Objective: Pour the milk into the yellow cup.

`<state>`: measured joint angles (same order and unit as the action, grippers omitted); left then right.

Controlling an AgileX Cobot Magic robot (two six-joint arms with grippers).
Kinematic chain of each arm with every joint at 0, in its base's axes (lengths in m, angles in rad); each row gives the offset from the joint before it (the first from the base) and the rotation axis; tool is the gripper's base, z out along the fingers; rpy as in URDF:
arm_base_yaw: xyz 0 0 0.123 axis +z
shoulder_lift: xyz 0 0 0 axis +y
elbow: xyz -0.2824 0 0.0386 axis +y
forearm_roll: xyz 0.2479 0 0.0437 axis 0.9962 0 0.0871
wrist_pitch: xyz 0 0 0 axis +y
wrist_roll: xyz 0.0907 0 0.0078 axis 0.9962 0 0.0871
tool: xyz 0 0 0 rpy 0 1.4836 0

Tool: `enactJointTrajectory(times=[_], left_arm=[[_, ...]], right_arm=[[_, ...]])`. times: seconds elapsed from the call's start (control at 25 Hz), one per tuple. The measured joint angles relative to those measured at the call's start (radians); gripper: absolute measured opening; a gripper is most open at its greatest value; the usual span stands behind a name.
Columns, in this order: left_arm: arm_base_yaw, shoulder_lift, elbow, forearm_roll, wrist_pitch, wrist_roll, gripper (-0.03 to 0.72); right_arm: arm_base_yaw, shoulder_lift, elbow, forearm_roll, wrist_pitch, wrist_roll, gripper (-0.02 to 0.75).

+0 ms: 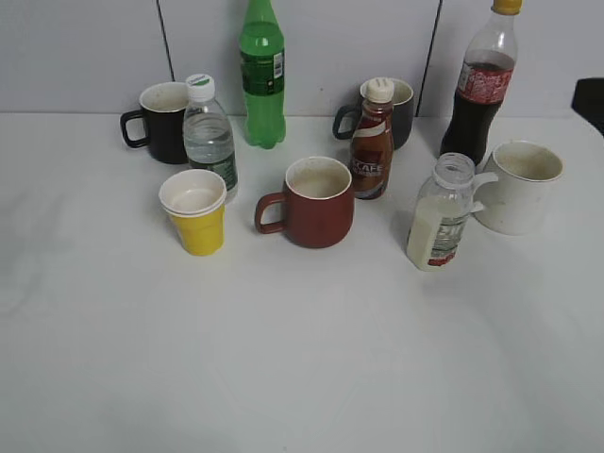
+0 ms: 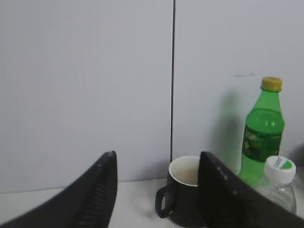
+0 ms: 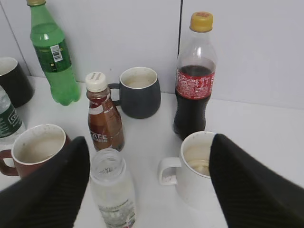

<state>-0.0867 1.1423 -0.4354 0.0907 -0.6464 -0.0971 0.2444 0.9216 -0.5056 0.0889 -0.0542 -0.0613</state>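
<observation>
On the white worktop (image 1: 283, 359), the yellow cup (image 1: 195, 211) stands at left, just in front of a capped water bottle (image 1: 209, 136) and a black mug (image 1: 160, 121); its white inside looks bare. Only a dark bit of the right arm shows in the exterior view, at the upper right edge. The left hand (image 2: 156, 190), fingers apart and holding nothing, hides part of the black mug in its wrist view. Centre, a dark red mug (image 1: 314, 201). Right of it, the capless milk (image 1: 439, 212) stands upright, near a white mug (image 1: 517, 185). The right hand (image 3: 149, 185), fingers wide apart and touching nothing, frames the milk, its base just at the frame edge.
</observation>
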Motion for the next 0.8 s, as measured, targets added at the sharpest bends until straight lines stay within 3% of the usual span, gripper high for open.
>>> enactJointTrajectory(times=[0.12,0.32,0.56,0.8], left_arm=[[0.000,0.185,0.000,0.060,-0.136,0.000,0.416],[0.000,0.397,0.000,0.151,-0.169,0.000,0.416],[-0.022,0.561,0.014,0.209,-0.253,0.000,0.417],[-0.025,0.649,0.030,0.380,-0.344,0.000,0.428]], right_arm=[[0.014,0.095,0.000,0.002,-0.108,0.006,0.587],[0.067,0.247,0.005,0.003,-0.208,0.012,0.552],[0.120,0.366,0.096,0.002,-0.416,0.013,0.522],[0.124,0.442,0.202,-0.052,-0.607,0.016,0.521]])
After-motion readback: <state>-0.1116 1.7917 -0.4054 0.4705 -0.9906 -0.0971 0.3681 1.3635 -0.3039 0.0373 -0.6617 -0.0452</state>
